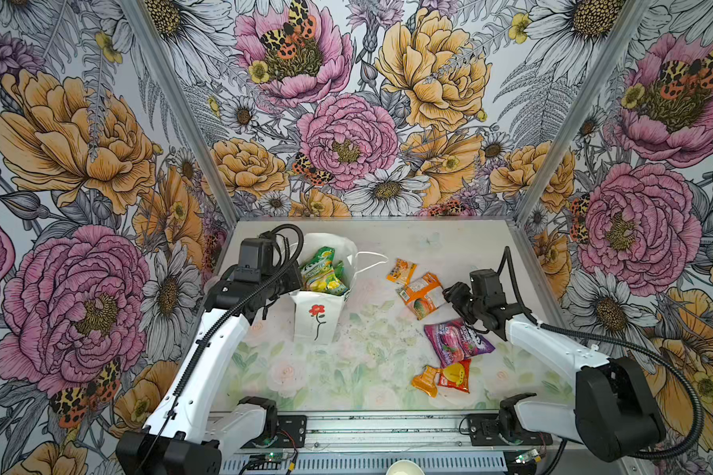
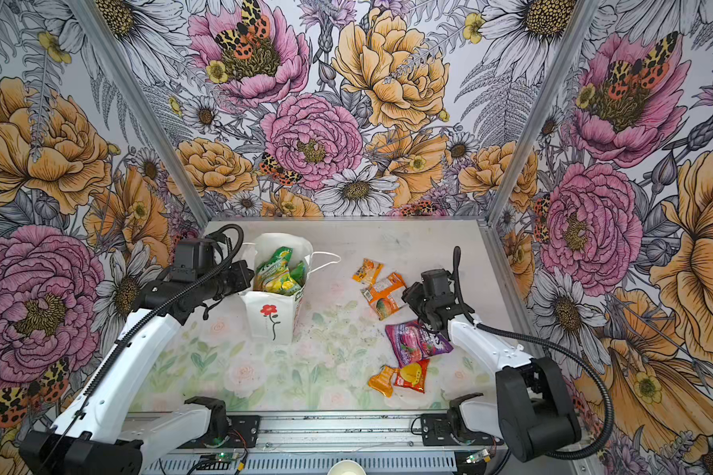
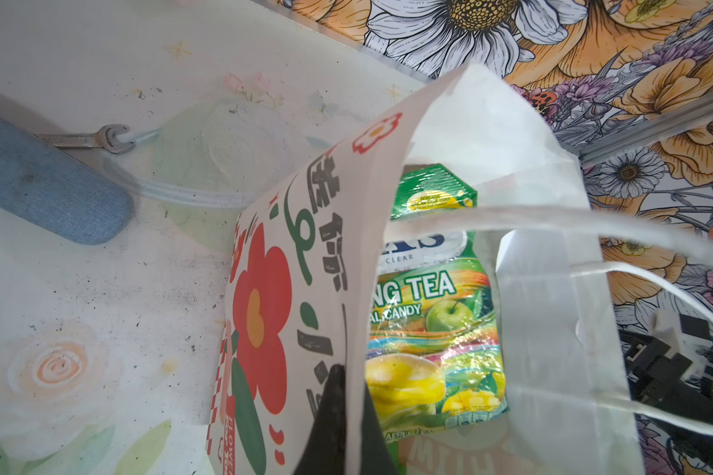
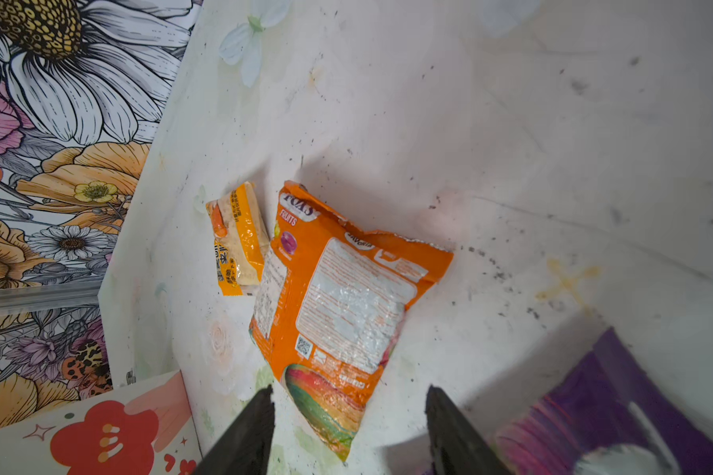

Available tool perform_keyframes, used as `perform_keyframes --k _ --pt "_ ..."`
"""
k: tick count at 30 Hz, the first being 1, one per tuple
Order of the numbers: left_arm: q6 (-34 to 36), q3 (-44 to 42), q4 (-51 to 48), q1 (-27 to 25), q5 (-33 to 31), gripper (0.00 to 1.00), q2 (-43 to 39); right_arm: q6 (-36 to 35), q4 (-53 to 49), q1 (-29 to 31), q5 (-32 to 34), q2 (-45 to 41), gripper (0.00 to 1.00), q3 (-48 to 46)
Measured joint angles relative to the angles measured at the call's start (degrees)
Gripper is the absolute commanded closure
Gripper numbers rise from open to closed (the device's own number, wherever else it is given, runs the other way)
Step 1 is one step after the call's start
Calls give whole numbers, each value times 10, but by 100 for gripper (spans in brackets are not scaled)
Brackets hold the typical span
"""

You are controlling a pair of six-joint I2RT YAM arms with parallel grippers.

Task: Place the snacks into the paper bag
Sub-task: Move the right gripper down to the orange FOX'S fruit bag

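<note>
The left gripper [image 3: 340, 407] pinches the paper bag [image 1: 318, 316] by its wall, green-yellow candy packets [image 1: 322, 273] inside. The right gripper [image 4: 349, 390] hovers, jaws apart and empty, over the orange Fox's Fruits packet [image 4: 338, 296] on the table [image 1: 346, 370]. Its glossy film could slip, or the tugged bag could tip.

The left gripper [image 3: 340, 382] has its jaws on either side of the wall of the paper bag [image 1: 318, 316] at the rim, with the tea-candy packet [image 3: 429, 320] inside the bag just past them. The fruit-candy packet [image 4: 346, 296] lies on the table [image 1: 346, 370] straight ahead of the right gripper [image 4: 350, 390], one corner under the gap between its parted jaws. The small packet [image 4: 237, 242] touches its far side and the berries packet [image 1: 455, 339] lies beside one jaw.
</note>
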Motion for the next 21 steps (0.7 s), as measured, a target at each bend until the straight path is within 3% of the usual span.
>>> perform_keyframes --k 12,21 --pt "0 0 0 0 2 100 0 18 31 35 0 90 37 3" --pt "0 0 0 1 4 100 0 4 36 38 -8 156 41 40"
